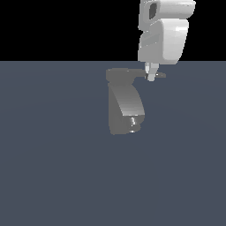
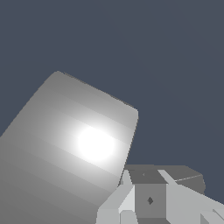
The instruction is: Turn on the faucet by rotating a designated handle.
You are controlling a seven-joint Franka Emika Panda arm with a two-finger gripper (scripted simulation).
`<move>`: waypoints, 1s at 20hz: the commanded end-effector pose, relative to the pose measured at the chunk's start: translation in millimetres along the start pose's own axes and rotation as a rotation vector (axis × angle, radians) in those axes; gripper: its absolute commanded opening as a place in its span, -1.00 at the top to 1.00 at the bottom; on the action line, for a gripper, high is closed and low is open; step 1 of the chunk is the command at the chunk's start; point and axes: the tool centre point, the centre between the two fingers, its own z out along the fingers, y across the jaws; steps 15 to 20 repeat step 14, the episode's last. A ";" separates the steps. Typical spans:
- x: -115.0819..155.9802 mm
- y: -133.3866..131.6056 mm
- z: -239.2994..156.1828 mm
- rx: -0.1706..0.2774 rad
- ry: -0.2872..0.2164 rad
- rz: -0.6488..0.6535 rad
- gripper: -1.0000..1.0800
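A simulated scene shows a flat, dark blue-grey floor (image 1: 53, 176) under a black background. Near the middle stands the faucet (image 1: 126, 103), a chunky matte-grey curved block with a flat cap on top and a small shiny nozzle (image 1: 132, 121) at its low end. From the cap, a thin grey handle (image 1: 160, 75) sticks out sideways toward the exterior view's right.

A white robot arm (image 1: 163, 39) hangs down from the top of the picture, directly above that handle. Its gripper (image 1: 151, 76) reaches the lever partway along its length, apparently so the fingers can push it sideways and swing it around the cap. The fingers appear to touch or straddle the handle, but they are small and bunched together; whether the claw is spread or pinching cannot be told.

The wrist view looks down past pale finger parts (image 2: 127, 199) onto the faucet's broad, brightly lit curved body (image 2: 74, 148), with the handle (image 2: 186, 175) lying just beside the fingers.
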 end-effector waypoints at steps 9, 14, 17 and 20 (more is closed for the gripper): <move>38.7 -25.9 0.1 0.004 0.001 0.015 1.00; 51.4 -34.9 0.0 0.004 0.001 0.018 1.00; 51.4 -34.9 0.0 0.004 0.001 0.018 1.00; 51.4 -34.9 0.0 0.004 0.001 0.018 1.00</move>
